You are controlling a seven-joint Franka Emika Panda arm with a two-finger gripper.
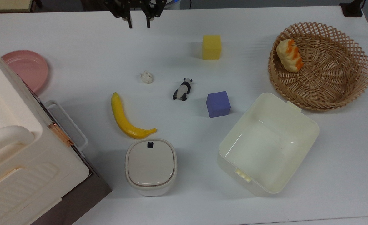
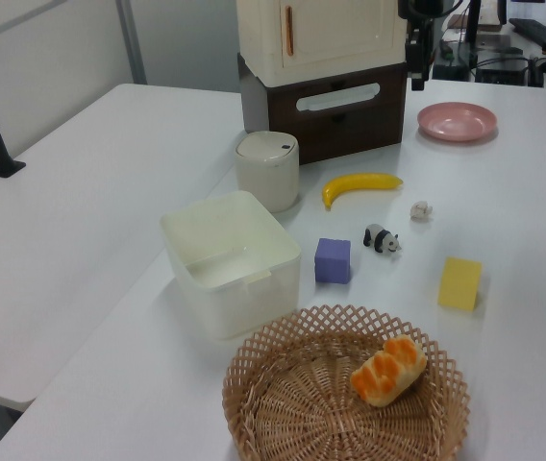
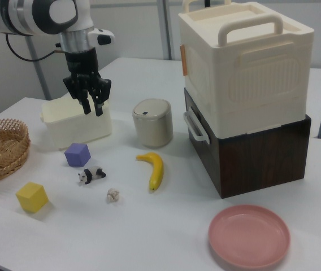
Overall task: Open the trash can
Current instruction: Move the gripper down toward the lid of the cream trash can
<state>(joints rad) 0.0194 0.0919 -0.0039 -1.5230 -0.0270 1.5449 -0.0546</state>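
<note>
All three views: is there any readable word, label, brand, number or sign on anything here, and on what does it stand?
None can be read.
The small cream-white plastic trash can bears only a plain black push button at its rim, no print.
The big cream plastic box with a handle shows moulded ribs, no lettering.
The yellow foam cube and the purple cube have blank faces.
</note>
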